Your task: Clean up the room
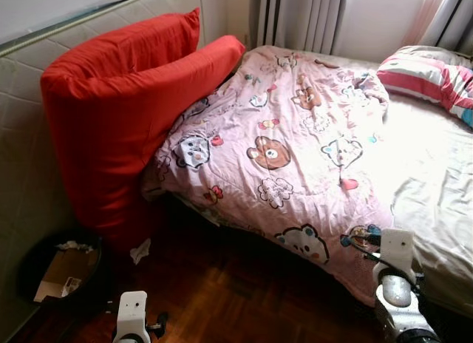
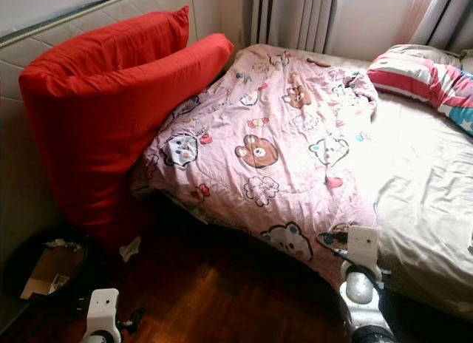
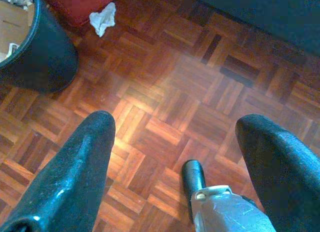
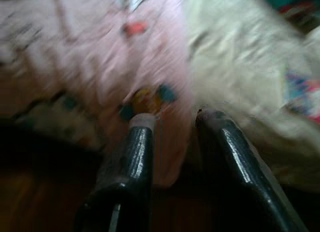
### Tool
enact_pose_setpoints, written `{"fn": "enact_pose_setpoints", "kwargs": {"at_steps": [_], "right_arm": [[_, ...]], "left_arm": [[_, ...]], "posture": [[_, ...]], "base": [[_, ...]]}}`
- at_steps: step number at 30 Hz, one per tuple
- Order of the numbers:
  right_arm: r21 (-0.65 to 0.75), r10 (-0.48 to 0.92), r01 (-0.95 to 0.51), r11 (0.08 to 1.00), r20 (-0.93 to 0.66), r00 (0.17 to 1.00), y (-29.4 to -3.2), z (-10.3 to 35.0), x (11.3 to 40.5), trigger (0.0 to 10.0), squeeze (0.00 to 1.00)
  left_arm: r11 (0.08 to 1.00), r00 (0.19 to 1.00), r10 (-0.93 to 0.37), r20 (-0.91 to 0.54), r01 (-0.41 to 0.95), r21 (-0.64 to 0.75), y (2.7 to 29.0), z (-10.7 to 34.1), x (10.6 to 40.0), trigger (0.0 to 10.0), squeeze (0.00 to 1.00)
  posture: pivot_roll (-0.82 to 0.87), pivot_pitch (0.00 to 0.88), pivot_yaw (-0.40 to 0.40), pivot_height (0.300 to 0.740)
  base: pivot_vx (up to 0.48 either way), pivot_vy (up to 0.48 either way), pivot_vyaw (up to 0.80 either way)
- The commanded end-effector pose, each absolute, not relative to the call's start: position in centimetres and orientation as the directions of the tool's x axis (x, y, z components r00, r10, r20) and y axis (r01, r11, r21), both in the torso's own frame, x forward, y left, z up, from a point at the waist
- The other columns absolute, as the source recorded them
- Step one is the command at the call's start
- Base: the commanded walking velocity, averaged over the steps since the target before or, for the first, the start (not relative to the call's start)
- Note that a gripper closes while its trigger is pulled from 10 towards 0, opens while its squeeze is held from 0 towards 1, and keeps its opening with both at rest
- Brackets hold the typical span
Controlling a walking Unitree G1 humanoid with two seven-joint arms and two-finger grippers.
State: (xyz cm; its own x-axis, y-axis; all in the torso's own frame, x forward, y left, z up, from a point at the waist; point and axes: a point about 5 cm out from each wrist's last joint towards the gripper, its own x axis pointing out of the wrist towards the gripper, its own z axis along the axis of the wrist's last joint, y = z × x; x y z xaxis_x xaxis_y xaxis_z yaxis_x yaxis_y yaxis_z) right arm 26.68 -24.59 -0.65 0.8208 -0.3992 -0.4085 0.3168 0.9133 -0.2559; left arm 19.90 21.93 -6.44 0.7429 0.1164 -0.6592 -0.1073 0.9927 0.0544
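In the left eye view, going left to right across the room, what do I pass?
Black bin → crumpled tissue on the floor → red cushion → pink cartoon blanket → striped pillow.

A bed (image 1: 432, 180) with a pale sheet stands on a dark parquet floor (image 3: 200, 92), where light glints off the wood. A padded beige mattress stands on edge along the left side, below a white wall (image 1: 44, 7). Grey curtains (image 1: 295, 18) hang behind the bed, with a paler, pinkish curtain (image 1: 429, 14) to their right and daylight falling across the sheet.
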Motion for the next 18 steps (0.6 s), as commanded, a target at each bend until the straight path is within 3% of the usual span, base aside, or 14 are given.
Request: {"fn": "enact_pose_setpoints", "kwargs": {"at_steps": [1, 7, 12, 18], "right_arm": [[-0.202, -0.346, 0.281, 0.938, -0.488, 0.801, -23.9, -2.0, 25.7, 10.0, 0.0], [-0.068, -0.142, 0.132, 0.989, -0.69, 0.71, -21.5, -5.6, 22.2, 10.0, 0.0], [-0.084, -0.152, 0.139, 0.987, -0.782, 0.605, -21.4, -7.6, 19.0, 10.0, 0.0], [-0.051, -0.136, 0.16, 0.986, -0.8, 0.584, -20.8, -8.2, 18.0, 10.0, 0.0]], "left_arm": [[0.993, 0.725, 0.117, -0.679, -0.107, 0.057, 22.1, -6.7, 19.5, 10.0, 0.0], [0.995, 0.704, 0.101, -0.703, -0.088, 0.054, 21.6, -7.0, 19.4, 10.0, 0.0], [0.992, 0.682, 0.12, -0.722, -0.112, 0.06, 21.9, -7.3, 18.7, 10.0, 0.0], [0.991, 0.668, 0.126, -0.733, -0.115, 0.065, 22.3, -7.5, 18.2, 10.0, 0.0]], "posture": [[-0.01, 0.027, -0.006, 0.74], [-0.02, 0.013, 0.0, 0.74], [0.01, 0.0, -0.002, 0.74], [-0.01, 0.0, 0.006, 0.74]], "base": [[0.0, 0.0, 0.0], [0.0, 0.0, 0.0], [0.0, 0.0, 0.0], [0.0, 0.0, 0.0]]}}
